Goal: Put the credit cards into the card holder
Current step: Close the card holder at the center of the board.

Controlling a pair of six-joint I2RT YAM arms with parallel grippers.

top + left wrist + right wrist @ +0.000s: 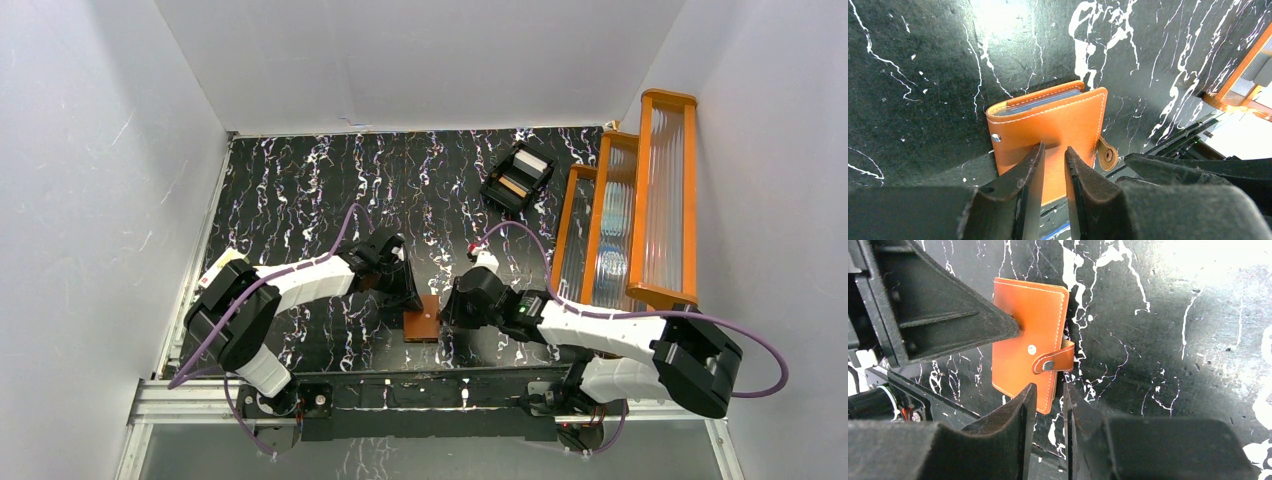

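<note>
The card holder, an orange-brown leather wallet, lies folded shut on the black marbled table between my two grippers. Bluish card edges show between its covers in the left wrist view; no other credit cards are visible. My left gripper hovers at the holder's cover, jaws a narrow gap apart with nothing between them. One of its fingers touches the cover in the right wrist view. My right gripper sits at the holder's right edge by the strap, slightly open and empty.
A black compartmented tray holding pale and brown items stands at the back right. Orange-framed ribbed racks line the right side. The arms' base rail runs just in front of the card holder.
</note>
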